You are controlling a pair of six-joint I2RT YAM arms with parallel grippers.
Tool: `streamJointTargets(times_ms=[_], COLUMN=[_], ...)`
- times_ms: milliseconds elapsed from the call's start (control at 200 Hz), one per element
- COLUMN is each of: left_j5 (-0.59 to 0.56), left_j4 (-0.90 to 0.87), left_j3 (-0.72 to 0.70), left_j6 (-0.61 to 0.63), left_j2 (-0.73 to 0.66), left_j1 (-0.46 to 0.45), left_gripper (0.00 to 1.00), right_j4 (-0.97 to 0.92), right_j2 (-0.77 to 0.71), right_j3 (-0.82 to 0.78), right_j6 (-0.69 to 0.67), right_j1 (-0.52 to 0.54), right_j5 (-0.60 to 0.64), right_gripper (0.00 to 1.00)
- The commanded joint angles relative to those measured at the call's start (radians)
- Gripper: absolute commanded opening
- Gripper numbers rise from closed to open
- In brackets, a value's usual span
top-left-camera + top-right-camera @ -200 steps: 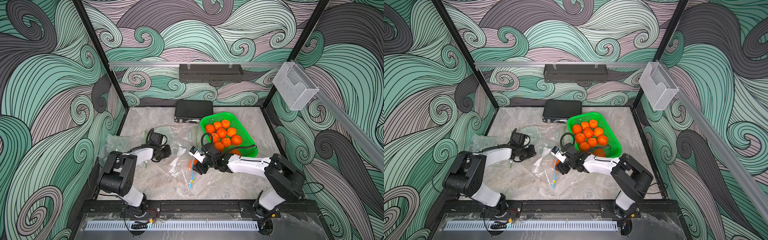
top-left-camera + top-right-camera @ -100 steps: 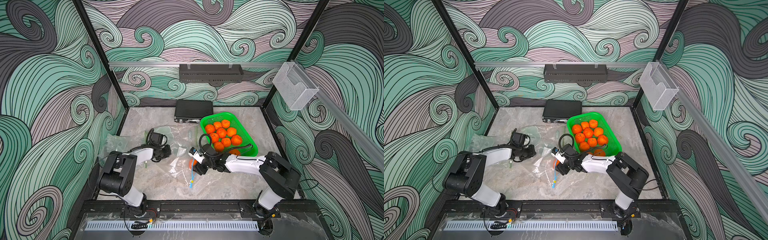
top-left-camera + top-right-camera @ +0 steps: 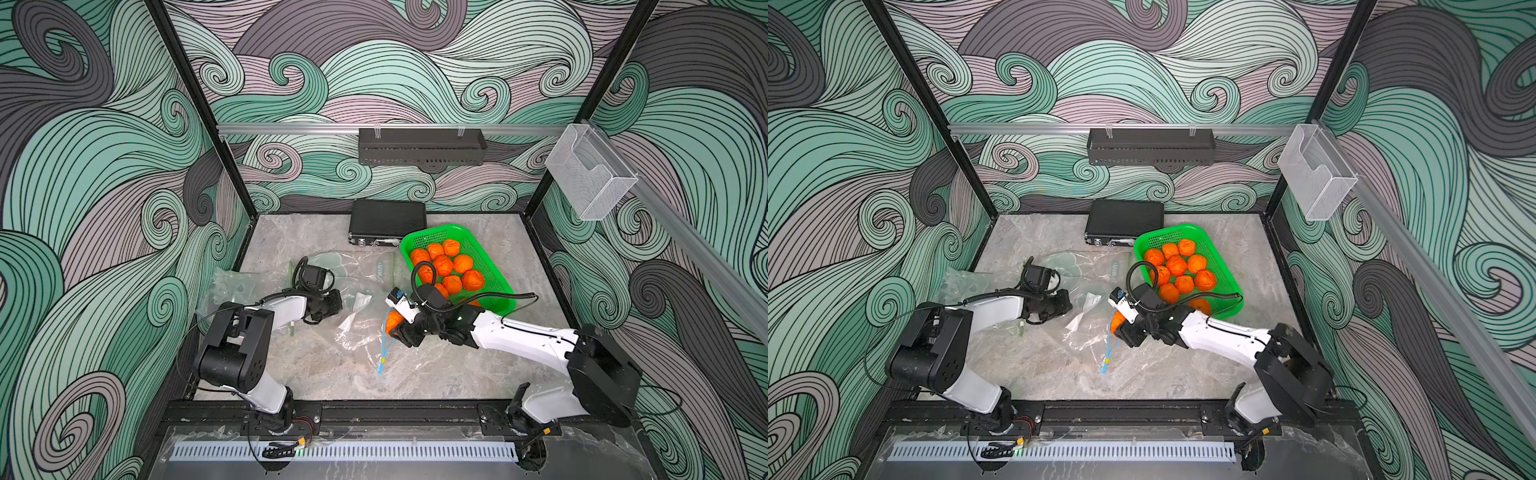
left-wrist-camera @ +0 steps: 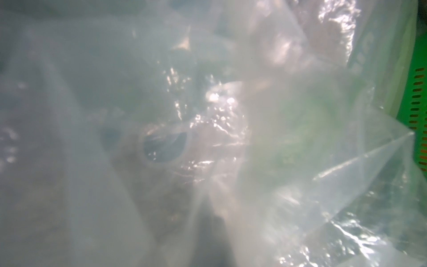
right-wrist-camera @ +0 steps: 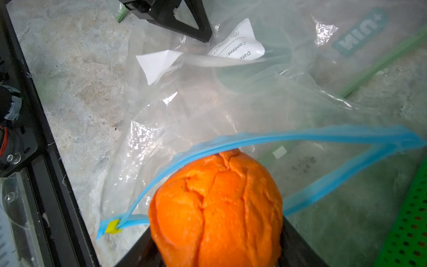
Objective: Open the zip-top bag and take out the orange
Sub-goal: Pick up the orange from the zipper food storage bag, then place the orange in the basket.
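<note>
At bag mouth, right gripper low, clasping orange

A white paper label inside the clear plastic zip-top bag reads "Date" and "Content:". A teal print on the plastic nearby is unclear.

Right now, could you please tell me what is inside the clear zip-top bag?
Only the orange, gripped by the right pincer, sits in the open blue-zipped mouth of the bag, partly out. The film behind it shows nothing else. Crumpled folds near the label could hide something small.
</note>
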Motion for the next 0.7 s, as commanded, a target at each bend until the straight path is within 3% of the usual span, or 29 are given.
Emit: streamJointTargets(times_ms=[0,345,691], left_j5=[-0.04,-0.041,-0.041], left_j4=[-0.077,-0.077,-0.077], left_j3=[-0.01,-0.01,-0.011], left_j6=[0.009,0.009,0.009], left_j2=[0.028,0.026,0.022], left_j1=[0.002,0.002,0.001], left_gripper=[0.0,0.0,0.0], right_j4=[-0.128,-0.317,-0.484], right_j2=[-0.069,-0.276,-0.223], right_j3=[-0.001,0.044,0.207], right_j6=[0.042,0.073,0.142], right_j1=[0.004,-0.041,-0.349], right_j5=[0.045,0.209,0.403], right_gripper=[0.55,0.55,0.57])
